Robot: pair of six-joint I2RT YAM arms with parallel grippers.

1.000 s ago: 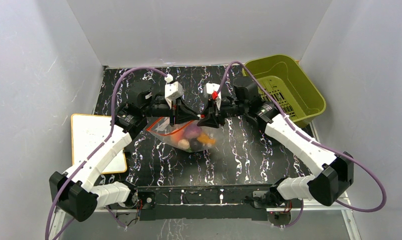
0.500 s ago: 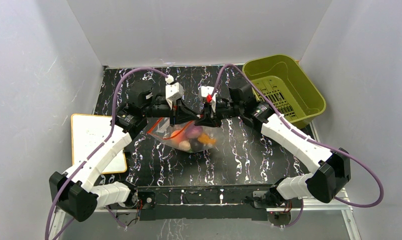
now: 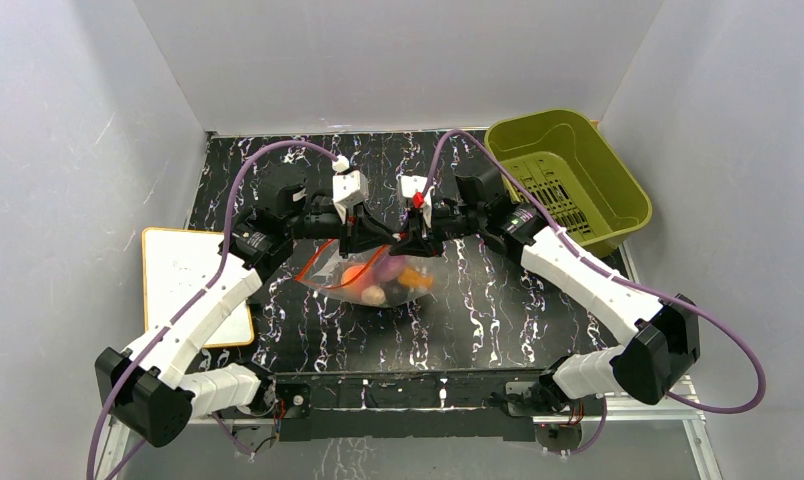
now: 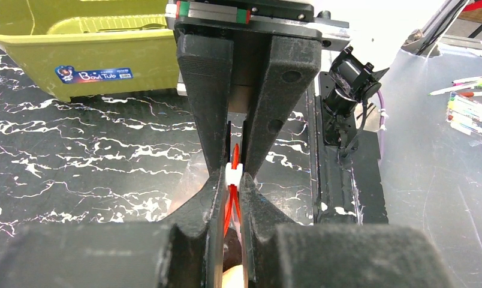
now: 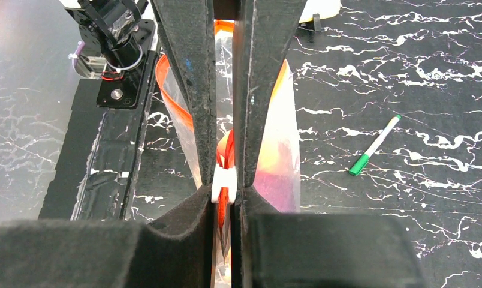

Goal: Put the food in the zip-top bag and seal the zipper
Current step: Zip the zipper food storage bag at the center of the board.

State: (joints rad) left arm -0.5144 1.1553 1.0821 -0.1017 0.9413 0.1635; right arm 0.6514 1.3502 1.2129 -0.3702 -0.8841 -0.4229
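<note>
- Clear crinkly plastic zip-top bag sits mid-bench, a bit nearer the near edge. Its top is held up between the two arms and its body sags toward the near edge.
- Small toy food pieces are inside the bag: orange, purple and beige show through the plastic, bunched at the low end.
- Thin red-orange plastic zipper strip runs along the bag mouth. In the right wrist view it bows open in a loop behind the fingers.
- Left gripper: fingers closed tight on the zipper strip, red plastic visible in the slit between them.
- Right gripper: fingers also pinched on the zipper strip, bag film pressed between them.
- Both sets of fingertips meet nose to nose at a small white clip on the strip, the grippers just beside each other.
- Olive-green plastic basket is at the far right corner, well apart from the bag.
- White flat board lies at the left edge.
- Thin white pen with green cap lies on the black white-veined bench, apart from the bag.
- Can't tell if the bag bottom touches the bench.
</note>
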